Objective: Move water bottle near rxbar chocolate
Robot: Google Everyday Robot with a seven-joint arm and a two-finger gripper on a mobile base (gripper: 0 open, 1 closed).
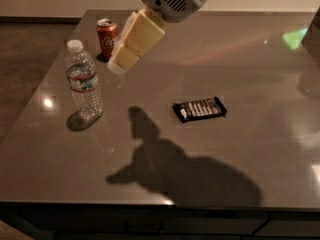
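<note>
Over the far left of the table (260, 134) we see the claw (119, 64) hanging in the air, its tip just right of the red soda can (107, 38); it is spread wide open. Below it, the water bottle (83, 81) stands upright near the left edge, well apart from the rxbar chocolate (199, 109), which lies flat near the middle.
</note>
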